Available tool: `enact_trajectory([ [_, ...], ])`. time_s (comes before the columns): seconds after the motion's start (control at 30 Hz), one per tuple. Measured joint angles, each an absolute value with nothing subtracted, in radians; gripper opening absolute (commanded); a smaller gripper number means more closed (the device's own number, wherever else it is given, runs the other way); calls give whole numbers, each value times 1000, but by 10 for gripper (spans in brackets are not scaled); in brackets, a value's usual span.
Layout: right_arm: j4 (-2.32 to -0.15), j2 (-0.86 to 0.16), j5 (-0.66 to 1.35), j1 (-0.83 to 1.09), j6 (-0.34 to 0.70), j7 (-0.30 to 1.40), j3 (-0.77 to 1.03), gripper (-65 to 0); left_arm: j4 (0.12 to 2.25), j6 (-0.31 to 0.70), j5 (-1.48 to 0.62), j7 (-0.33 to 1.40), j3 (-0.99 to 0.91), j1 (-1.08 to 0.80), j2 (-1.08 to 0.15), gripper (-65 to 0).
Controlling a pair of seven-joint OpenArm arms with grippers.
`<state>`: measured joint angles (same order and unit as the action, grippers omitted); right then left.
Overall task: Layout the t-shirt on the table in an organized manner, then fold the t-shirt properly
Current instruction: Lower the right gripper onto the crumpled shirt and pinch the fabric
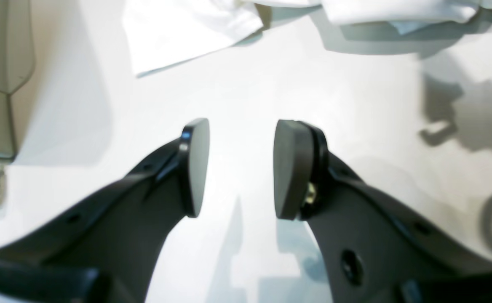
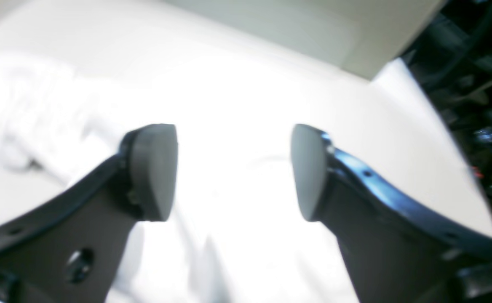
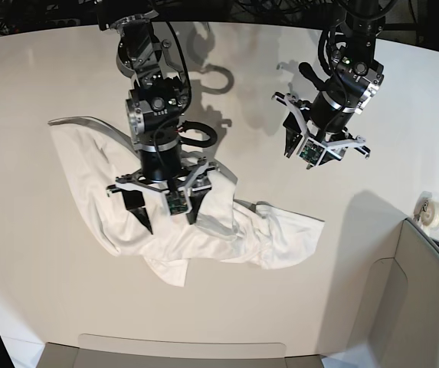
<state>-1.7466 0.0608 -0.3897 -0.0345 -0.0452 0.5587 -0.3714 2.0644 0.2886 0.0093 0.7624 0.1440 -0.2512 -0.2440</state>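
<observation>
The white t-shirt lies crumpled and bunched on the off-white table, plain side up, with no print showing. My right gripper hangs open high above the shirt's middle. In the right wrist view, the right gripper holds nothing, and blurred shirt fabric lies beneath it. My left gripper is open and empty, raised above bare table beyond the shirt's right end. The left wrist view shows the left gripper over bare table, with the shirt's edge ahead of it.
Grey-beige panels stand along the near edge and at the right corner. A small tape-like roll sits by the right panel. Dark cables run along the far edge.
</observation>
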Motion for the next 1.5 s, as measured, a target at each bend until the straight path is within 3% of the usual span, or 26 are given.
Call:
enact_trajectory([
  [0.17,-1577,153,-299,-140,29,602,-419,-197,2064,293,-3,759,149,-251,-284,-403],
  [0.43,-1409,68,-22,-283,5,599,-308,-197,2060,293,-4,759,147,-257,-323,-403],
  [0.83,-1302,55,2,-340,27,600,-307,-197,2057,292,-2,759,149,-260,-325,-403],
  [1.5,-1324,46,-2,-294,72,593,-374,-198,2045,292,-3,759,149,-260,-321,-403],
])
